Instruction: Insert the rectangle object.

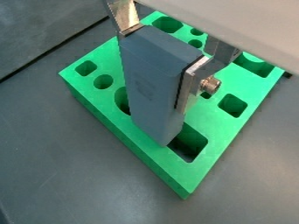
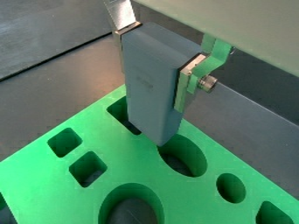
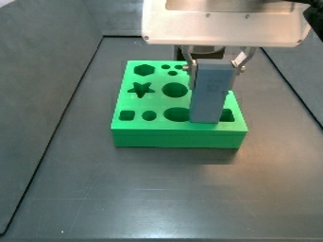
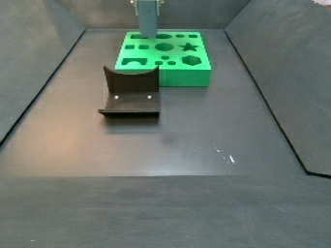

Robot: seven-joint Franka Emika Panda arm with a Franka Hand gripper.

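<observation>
My gripper (image 1: 160,57) is shut on the rectangle object (image 1: 158,83), a smooth grey-blue block held upright between the silver fingers (image 1: 193,83). It stands over the green board (image 1: 111,122). Its lower end meets the board's top at a rectangular hole (image 1: 190,145), whose dark opening shows beside it. How deep it sits I cannot tell. The block (image 2: 149,83), gripper (image 2: 156,54) and board (image 2: 47,188) also show in a wrist view. In both side views the block (image 3: 210,93) (image 4: 147,17) stands at a corner of the board (image 3: 177,137) (image 4: 168,76), under the gripper (image 3: 211,64).
The board has other holes: a star (image 3: 140,91), a hexagon (image 3: 146,69) and several round ones (image 3: 178,114). The fixture (image 4: 130,92) stands on the dark floor in front of the board. Dark walls edge the floor on both sides.
</observation>
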